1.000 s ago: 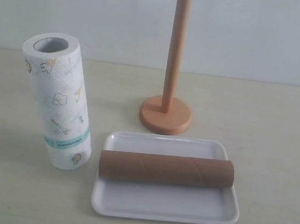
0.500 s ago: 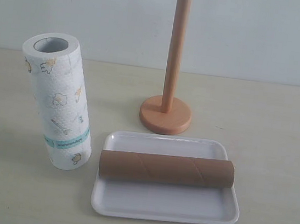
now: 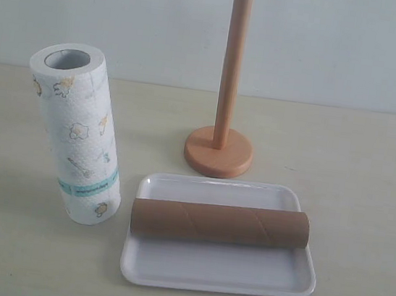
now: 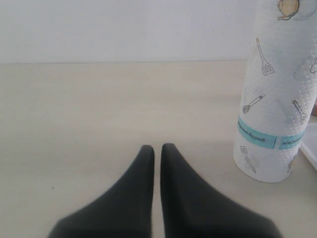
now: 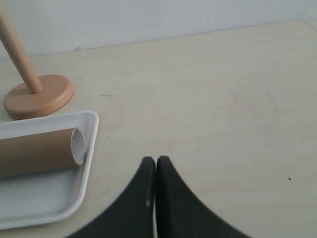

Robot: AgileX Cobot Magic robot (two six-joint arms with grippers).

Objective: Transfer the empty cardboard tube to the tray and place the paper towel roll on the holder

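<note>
- We see the empty cardboard tube [image 3: 219, 223], plain brown with spiral seams and a hollow end, lying lengthwise across the tray [image 3: 218, 269], which is flat and white with a low rim.
- The paper towel roll [image 3: 75, 139], white and embossed with small prints and a teal band, stands upright just beside the tray's left end.
- The holder [image 3: 219, 151], tan wood with a disc base and a thin pole, stands just behind the tray.
- Our left gripper [image 4: 157, 148] has its jaws pressed together and holds nothing, on the roll's far side from the tray.
- Our right gripper [image 5: 155, 161] is likewise closed and empty, off the tray's right end.

A beige table [image 3: 364, 214] meets a pale wall [image 3: 342, 50].
</note>
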